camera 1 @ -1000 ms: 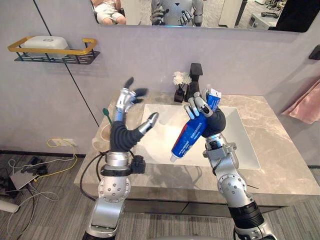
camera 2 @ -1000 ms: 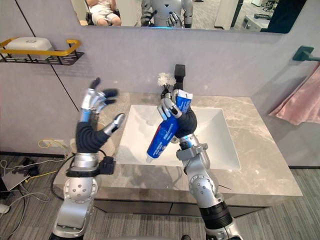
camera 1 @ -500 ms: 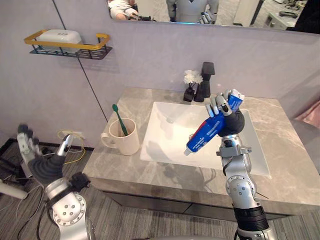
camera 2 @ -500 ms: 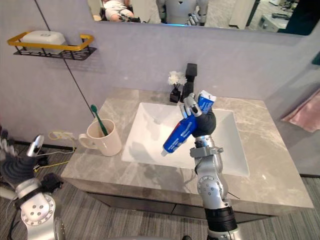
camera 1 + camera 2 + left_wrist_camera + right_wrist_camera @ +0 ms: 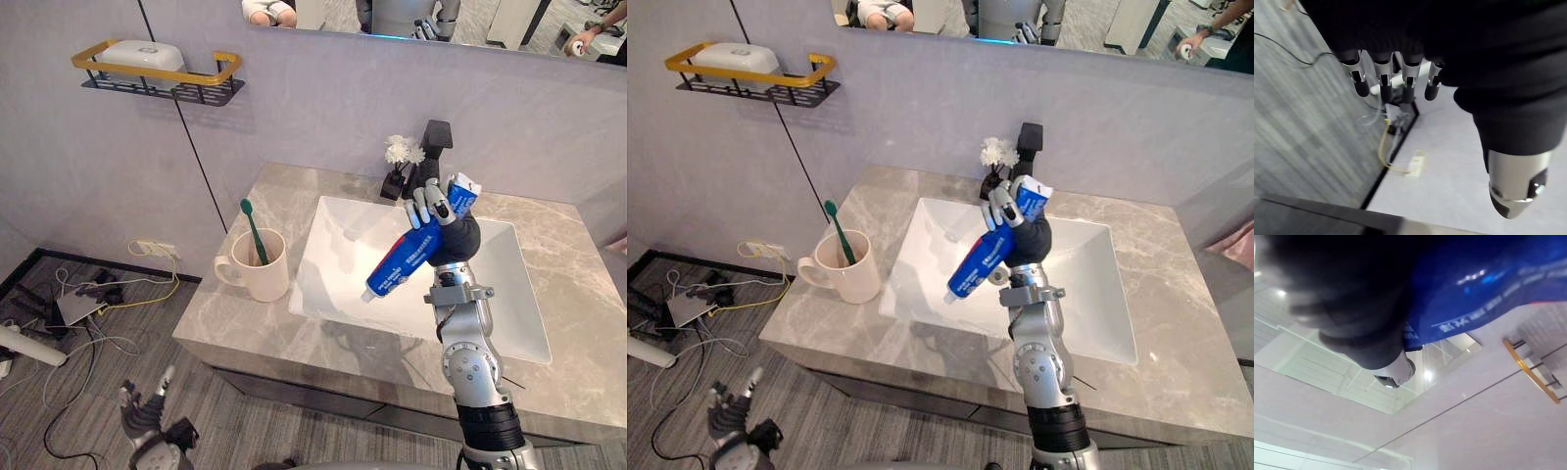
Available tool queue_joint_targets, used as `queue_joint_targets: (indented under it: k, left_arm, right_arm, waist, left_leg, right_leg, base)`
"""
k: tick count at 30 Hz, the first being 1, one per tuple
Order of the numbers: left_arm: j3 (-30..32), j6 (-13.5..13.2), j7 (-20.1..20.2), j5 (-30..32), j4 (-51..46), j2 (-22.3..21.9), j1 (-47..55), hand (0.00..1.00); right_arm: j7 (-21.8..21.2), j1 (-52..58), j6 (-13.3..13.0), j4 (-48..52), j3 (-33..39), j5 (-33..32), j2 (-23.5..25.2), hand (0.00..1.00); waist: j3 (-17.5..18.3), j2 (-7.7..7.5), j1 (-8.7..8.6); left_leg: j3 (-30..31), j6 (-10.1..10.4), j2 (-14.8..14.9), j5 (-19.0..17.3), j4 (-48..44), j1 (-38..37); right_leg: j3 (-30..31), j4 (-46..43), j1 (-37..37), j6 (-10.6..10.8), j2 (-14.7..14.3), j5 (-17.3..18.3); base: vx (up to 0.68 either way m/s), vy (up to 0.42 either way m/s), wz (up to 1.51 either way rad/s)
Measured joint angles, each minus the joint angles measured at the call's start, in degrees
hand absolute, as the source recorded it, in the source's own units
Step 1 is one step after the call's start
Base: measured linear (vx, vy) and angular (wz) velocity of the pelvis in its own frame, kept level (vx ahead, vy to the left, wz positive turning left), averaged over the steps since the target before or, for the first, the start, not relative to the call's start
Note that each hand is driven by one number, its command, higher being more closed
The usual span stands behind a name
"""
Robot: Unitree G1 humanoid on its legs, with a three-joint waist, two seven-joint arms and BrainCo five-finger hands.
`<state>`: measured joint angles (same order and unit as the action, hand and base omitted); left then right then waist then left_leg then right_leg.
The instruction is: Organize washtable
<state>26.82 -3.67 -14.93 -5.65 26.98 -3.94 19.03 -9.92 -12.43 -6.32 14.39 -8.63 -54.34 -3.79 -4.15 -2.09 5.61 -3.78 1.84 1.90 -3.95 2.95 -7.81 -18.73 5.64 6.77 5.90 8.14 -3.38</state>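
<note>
Our right hand (image 5: 449, 233) is gripping the blue toothpaste tube (image 5: 400, 266) over the sink (image 5: 328, 284), fingers curled round its upper part, so most of the tube is jutting out below the hand to our left. Its long axis is slanting, the white cap end pointing down-left and the flat end sticking up past the fingertips. Our left hand (image 5: 1382, 78) is hanging low over the floor, fingers straight.

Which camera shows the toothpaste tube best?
The left eye view: the whole blue toothpaste tube shows, cap down, gripped near its upper end by the right hand. The right eye view is nearly as good. The right wrist view catches a close blue patch; the left wrist view faces the floor.
</note>
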Motion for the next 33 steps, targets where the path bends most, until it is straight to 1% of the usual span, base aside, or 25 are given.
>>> queue_joint_targets:
  k: [2,4,6,10,11,13,16,19,21,24,26,31,33]
  left_arm:
    - [-0.5,0.7,0.9,-0.3,4.3,0.0,0.0,0.00]
    - [-0.9,0.8,1.2,-0.3,6.0,0.0,0.0,0.00]
    - [-2.4,1.0,2.1,0.2,8.2,0.1,-0.2,0.00]
    - [-5.0,1.0,3.5,2.0,11.6,0.2,-0.5,0.00]
    - [-6.5,1.0,3.7,2.5,12.6,0.5,-0.7,0.00]
    - [-7.5,1.0,3.8,2.8,13.4,1.4,-1.0,0.00]
    - [-9.5,1.0,3.9,3.1,14.8,2.7,-1.9,0.00]
    - [-10.6,1.0,4.2,3.9,15.6,3.6,-2.4,0.00]
    - [-11.3,1.0,4.9,4.1,15.9,4.1,-2.4,0.00]
    - [-11.6,1.0,4.9,4.2,15.9,4.5,-2.9,0.00]
    - [-11.7,1.0,4.9,4.2,16.2,4.9,-3.2,0.00]
    - [-13.0,1.0,4.9,4.2,17.6,5.9,-4.1,0.00]
    - [-13.7,1.0,5.0,4.2,17.6,6.2,-4.5,0.00]
  right_arm:
    - [0.0,-2.0,0.0,-0.8,-2.0,0.1,0.1,1.00]
    - [0.0,-3.3,0.0,-1.9,-3.1,0.4,0.1,1.00]
    - [0.1,-4.6,0.0,-2.4,-3.9,0.6,0.0,1.00]
    - [0.3,-9.0,-0.1,-4.2,-5.4,1.0,0.0,1.00]
    - [0.9,-10.7,-0.1,-4.7,-5.7,1.1,-0.1,1.00]
    - [1.3,-12.2,-0.2,-4.9,-5.7,1.1,-0.1,1.00]
    - [1.8,-15.0,-1.3,-5.2,-5.7,1.7,-0.6,1.00]
    - [2.3,-18.3,-2.0,-6.9,-6.0,2.2,-1.2,1.00]
    - [2.5,-20.3,-2.1,-8.1,-6.0,2.2,-1.3,1.00]
    - [3.6,-22.6,-2.3,-9.2,-6.0,2.8,-1.9,1.00]
    - [4.4,-24.7,-2.3,-10.8,-6.1,3.3,-1.8,1.00]
    - [6.0,-27.8,-2.3,-12.1,-7.9,5.6,-1.6,1.00]
    - [6.3,-28.7,-2.4,-12.7,-8.0,6.8,-1.4,1.00]
  waist:
    - [0.0,-0.10,0.19]
    - [0.1,-0.20,0.32]
    - [0.0,-0.36,1.35]
    - [0.1,-0.59,1.50]
    - [0.2,-0.69,1.61]
    - [0.2,-0.80,1.86]
    - [0.1,-1.00,3.06]
    - [0.1,-1.21,3.36]
    - [0.0,-1.37,3.60]
    - [-0.3,-1.96,4.65]
    - [-0.3,-2.45,4.67]
    - [-0.6,-2.80,5.25]
    - [-0.7,-3.03,6.16]
  left_leg:
    - [0.3,-0.1,0.0,0.1,0.0,0.0]
    - [0.6,-0.2,0.0,0.1,0.0,0.0]
    - [0.9,-0.3,-0.4,0.2,0.1,0.0]
    - [1.9,-0.5,-0.8,0.4,0.1,0.0]
    - [2.1,-0.5,-0.9,0.5,0.1,0.2]
    - [2.2,-0.5,-0.9,0.5,0.1,0.3]
    - [2.3,-0.5,-0.9,0.5,0.0,0.8]
    - [2.5,-0.5,-0.9,0.5,0.0,1.0]
    - [2.7,-0.5,-0.9,0.5,-0.1,1.0]
    - [2.9,-0.5,-0.8,0.5,-0.1,1.1]
    - [3.6,-0.5,-0.9,0.5,-0.3,1.3]
    - [3.9,-0.5,-0.9,0.5,-0.4,1.3]
    - [4.0,-0.5,-0.9,0.5,-0.4,1.4]
  right_leg:
    - [-0.2,0.0,0.1,0.0,0.0,0.0]
    - [-0.5,0.0,0.3,0.0,0.1,0.0]
    - [-1.1,0.0,0.6,0.6,0.2,0.4]
    - [-1.8,0.0,1.0,0.7,0.5,0.5]
    - [-1.8,0.0,1.1,0.7,0.6,0.5]
    - [-1.8,0.0,1.1,0.7,0.7,0.5]
    - [-1.9,0.0,1.1,0.7,0.6,0.5]
    - [-2.1,0.0,1.1,0.7,0.6,0.5]
    - [-2.1,0.0,1.1,0.7,0.6,0.5]
    - [-2.2,0.0,1.1,0.7,0.5,0.6]
    - [-3.0,0.0,1.3,0.7,0.6,0.6]
    - [-3.4,0.0,1.7,0.7,0.5,0.6]
    - [-3.5,0.0,1.7,0.7,0.5,0.7]
  base:
    - [-0.04,-0.018,0.05]
    - [-0.04,-0.022,0.10]
    - [-0.04,-0.028,0.14]
    - [-0.04,-0.008,0.11]
    - [-0.02,-0.003,0.08]
    - [-0.03,-0.005,0.07]
    - [-0.04,-0.016,0.04]
    - [-0.02,-0.010,0.04]
    - [0.00,0.000,0.00]
    - [-0.03,-0.020,0.04]
    - [-0.02,-0.017,0.14]
    - [-0.02,-0.006,0.08]
    - [-0.01,-0.007,0.02]
